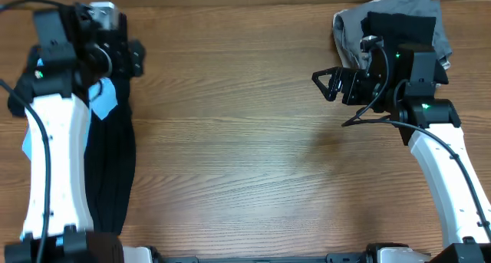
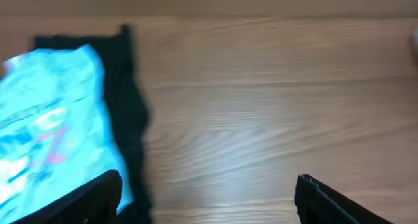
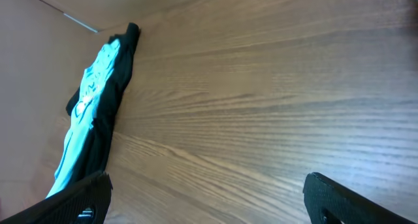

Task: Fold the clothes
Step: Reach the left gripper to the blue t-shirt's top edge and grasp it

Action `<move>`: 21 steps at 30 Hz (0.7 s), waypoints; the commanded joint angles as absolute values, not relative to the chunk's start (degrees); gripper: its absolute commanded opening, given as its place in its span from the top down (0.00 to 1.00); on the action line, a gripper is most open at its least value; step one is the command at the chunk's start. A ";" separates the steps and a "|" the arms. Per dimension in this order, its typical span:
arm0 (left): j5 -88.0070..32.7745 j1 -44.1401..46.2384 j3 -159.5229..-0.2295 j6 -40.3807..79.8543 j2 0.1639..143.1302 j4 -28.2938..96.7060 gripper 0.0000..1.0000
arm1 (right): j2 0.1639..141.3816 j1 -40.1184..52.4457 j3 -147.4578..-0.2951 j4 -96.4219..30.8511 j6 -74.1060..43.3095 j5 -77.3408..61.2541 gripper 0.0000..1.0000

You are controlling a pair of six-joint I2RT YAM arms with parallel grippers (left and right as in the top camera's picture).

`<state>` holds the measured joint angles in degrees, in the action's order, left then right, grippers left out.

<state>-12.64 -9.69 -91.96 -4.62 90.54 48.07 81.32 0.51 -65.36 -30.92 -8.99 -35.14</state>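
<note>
A black garment [image 1: 115, 163] with a separate cyan printed one on it lies in a long strip down the table's left side. It also shows in the left wrist view [image 2: 127, 87] and in the right wrist view [image 3: 108, 100]. My left gripper [image 1: 132, 57] is open and empty above the garment's far end, its fingers [image 2: 209, 204] wide apart, one over the cyan garment. My right gripper [image 1: 326, 84] is open and empty over bare wood at the right [image 3: 209, 198], pointing left. A pile of grey and black clothes [image 1: 391, 21] lies at the back right, behind the right arm.
The wooden table [image 1: 245, 140] spans the view. The left arm lies over part of the black garment. The right arm's cable loops near its wrist [image 1: 368, 113].
</note>
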 commanded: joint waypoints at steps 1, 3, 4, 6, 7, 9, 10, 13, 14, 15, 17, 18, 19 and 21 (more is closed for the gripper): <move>-4.27 -12.78 -95.98 -3.64 96.29 50.00 0.15 | 81.14 2.09 -66.96 -31.77 -8.97 -33.01 0.03; -4.03 -14.22 -95.96 -3.68 99.22 50.78 0.16 | 81.14 3.55 -66.94 -32.71 -8.95 -29.76 0.03; -4.03 -14.63 -95.94 -3.70 100.44 51.05 0.16 | 81.14 4.14 -66.94 -32.91 -8.95 -28.69 0.03; -4.01 -15.09 -95.94 -3.77 102.83 51.57 0.17 | 81.14 5.10 -66.94 -33.06 -8.97 -27.29 0.04; -3.99 -15.20 -95.94 -3.90 103.96 51.90 0.19 | 81.14 5.61 -66.94 -33.04 -8.97 -26.63 0.04; -4.01 -15.27 -95.94 -3.90 106.15 52.51 0.23 | 81.14 6.17 -66.94 -33.01 -8.97 -26.35 0.05; -3.99 -15.27 -95.94 -3.90 107.22 52.73 0.25 | 81.14 6.33 -66.94 -33.01 -8.97 -26.35 0.06; -3.16 -15.27 -95.94 -3.88 110.30 53.67 0.28 | 81.14 6.35 -66.94 -33.08 -8.97 -26.35 0.08; -1.96 -15.27 -95.94 -3.88 111.35 54.22 0.29 | 81.14 6.35 -66.92 -33.06 -8.97 -26.35 0.09; -0.67 -15.27 -95.94 -3.86 112.22 54.72 0.29 | 81.14 6.35 -66.94 -33.08 -8.99 -26.35 0.09; 1.39 -15.33 -95.90 -3.86 113.97 55.48 0.33 | 81.14 6.35 -66.92 -33.10 -8.97 -26.35 0.09; 1.91 -15.49 -95.90 -3.86 114.98 55.57 0.35 | 81.14 6.35 -66.92 -33.10 -8.97 -26.35 0.09; 1.96 -15.75 -95.90 -3.86 115.72 55.55 0.36 | 81.14 6.35 -66.92 -33.10 -8.99 -26.35 0.09; 1.91 -16.23 -95.88 -3.86 116.95 55.51 0.41 | 81.14 6.35 -66.92 -33.10 -8.97 -26.35 0.09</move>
